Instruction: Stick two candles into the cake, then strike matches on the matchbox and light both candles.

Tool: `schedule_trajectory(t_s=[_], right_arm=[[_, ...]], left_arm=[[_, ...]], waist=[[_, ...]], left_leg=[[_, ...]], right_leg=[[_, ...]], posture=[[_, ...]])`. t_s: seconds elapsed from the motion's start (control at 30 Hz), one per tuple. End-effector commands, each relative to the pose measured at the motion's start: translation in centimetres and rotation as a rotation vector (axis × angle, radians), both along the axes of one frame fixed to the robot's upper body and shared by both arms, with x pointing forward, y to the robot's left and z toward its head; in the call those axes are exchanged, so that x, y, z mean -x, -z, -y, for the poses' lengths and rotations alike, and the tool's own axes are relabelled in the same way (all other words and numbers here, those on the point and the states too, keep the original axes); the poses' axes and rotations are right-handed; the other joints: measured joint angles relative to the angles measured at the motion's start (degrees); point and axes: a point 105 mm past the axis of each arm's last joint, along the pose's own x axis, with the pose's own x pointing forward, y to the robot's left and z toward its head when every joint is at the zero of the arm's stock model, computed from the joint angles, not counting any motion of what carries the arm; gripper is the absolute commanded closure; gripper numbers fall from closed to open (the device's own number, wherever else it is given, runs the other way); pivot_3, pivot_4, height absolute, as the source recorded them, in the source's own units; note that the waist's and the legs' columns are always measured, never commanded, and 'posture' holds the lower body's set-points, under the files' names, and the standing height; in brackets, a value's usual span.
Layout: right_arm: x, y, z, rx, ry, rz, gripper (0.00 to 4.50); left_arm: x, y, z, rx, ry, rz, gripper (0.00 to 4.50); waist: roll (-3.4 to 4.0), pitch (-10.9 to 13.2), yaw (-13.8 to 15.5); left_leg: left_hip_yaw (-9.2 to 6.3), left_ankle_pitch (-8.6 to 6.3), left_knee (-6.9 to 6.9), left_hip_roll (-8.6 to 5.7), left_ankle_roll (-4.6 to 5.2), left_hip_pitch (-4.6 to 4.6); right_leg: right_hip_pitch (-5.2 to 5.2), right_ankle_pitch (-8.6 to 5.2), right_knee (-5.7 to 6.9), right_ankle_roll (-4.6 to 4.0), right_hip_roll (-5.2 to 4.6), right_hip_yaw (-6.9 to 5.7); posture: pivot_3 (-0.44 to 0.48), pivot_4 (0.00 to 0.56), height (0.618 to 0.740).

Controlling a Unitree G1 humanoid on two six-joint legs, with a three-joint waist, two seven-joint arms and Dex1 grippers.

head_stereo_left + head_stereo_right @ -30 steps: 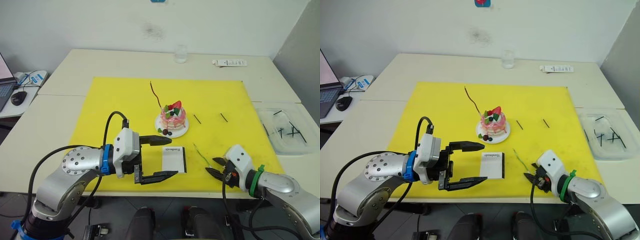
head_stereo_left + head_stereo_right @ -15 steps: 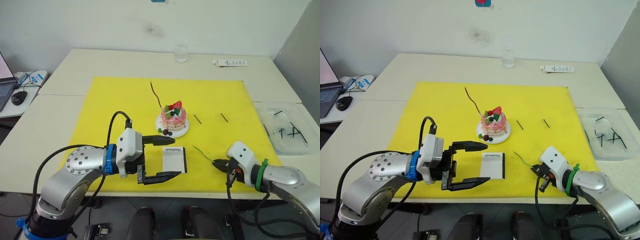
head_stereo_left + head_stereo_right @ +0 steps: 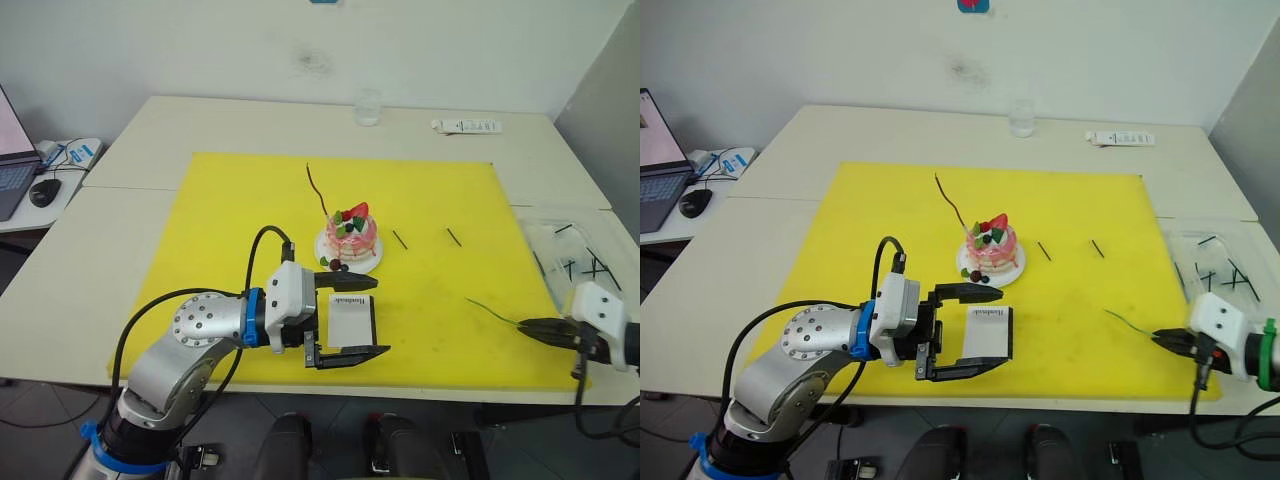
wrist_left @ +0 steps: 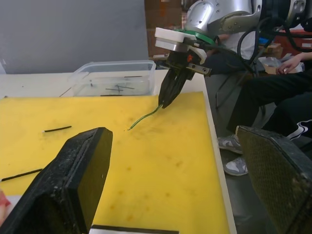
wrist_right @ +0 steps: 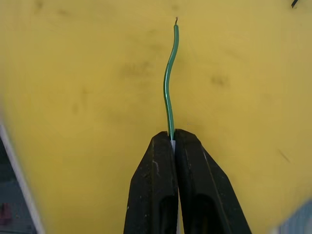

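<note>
While pinched, green candle base hidden, right gripper.

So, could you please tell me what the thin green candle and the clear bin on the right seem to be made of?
The thin wavy green candle, pinched in the right gripper, looks like smooth wax with a slight sheen. The clear bin holding dark sticks looks like transparent glossy plastic, since its contents show through its walls.

left arm: silver shell, blue ring, black cable | right arm: white housing, green ring
</note>
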Motion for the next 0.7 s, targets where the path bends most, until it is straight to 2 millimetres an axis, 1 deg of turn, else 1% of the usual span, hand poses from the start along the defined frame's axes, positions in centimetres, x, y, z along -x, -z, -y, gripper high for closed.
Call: schedule_trajectory(t_s=[0.03,0.1,0.2,0.37,0.47,0.6,0.7], right_arm=[[1.1,-0.7,1.7,0.053,-0.061,0.006,4.46],[1.8,-0.3,2.3,0.073,-0.076,-0.028,4.46],[2.3,0.2,3.0,0.092,-0.076,-0.070,4.46],[2.4,0.6,2.9,0.090,-0.071,-0.101,4.46],[2.3,0.6,3.1,0.131,-0.069,-0.112,3.81],[2.3,0.1,3.2,0.179,-0.074,-0.138,2.47],[2.3,-0.3,3.0,0.250,-0.079,-0.190,2.47]], left_arm=[[0.5,-0.6,0.7,0.011,0.032,0.043,0.00],[0.6,-0.7,1.0,0.017,0.038,0.043,0.00],[0.5,-0.8,1.2,0.022,0.046,0.044,0.00],[0.5,-0.6,1.2,0.020,0.048,0.042,0.00],[0.7,-0.3,1.2,0.020,0.048,0.033,0.00],[0.9,-0.2,1.4,0.024,0.049,0.024,0.00],[0.9,-0.1,1.5,0.026,0.046,0.020,0.00]], waist=[[0.01,-0.01,0.08],[0.04,-0.02,0.07],[0.10,-0.05,-0.04],[0.21,-0.12,-0.09],[0.32,-0.18,-0.09],[0.44,-0.25,-0.08],[0.58,-0.33,-0.08]], left_leg=[[-0.01,0.00,0.00,-0.01,0.00,0.05],[-0.01,0.00,-0.01,0.00,0.00,0.17],[0.00,0.00,-0.01,0.01,0.00,0.26],[0.04,0.00,-0.02,0.01,0.00,0.30],[0.05,0.00,-0.02,0.00,0.00,0.29],[0.08,0.00,-0.02,-0.03,0.00,0.30],[0.08,0.00,-0.02,-0.02,0.00,0.30]], right_leg=[[0.05,0.00,0.00,-0.01,0.00,-0.04],[0.12,-0.02,0.04,-0.04,0.00,-0.01],[0.19,-0.03,0.05,-0.06,-0.03,0.02],[0.20,-0.03,0.07,-0.06,-0.06,0.07],[0.20,-0.03,0.07,-0.06,-0.06,0.07],[0.20,-0.03,0.07,-0.06,-0.06,0.10],[0.20,-0.03,0.08,-0.06,-0.06,0.10]], posture=[[0.000,0.150,0.740],[0.000,0.150,0.740],[0.000,0.150,0.740],[0.000,0.150,0.740],[0.000,0.150,0.740],[0.000,0.150,0.740],[0.000,0.150,0.740]])
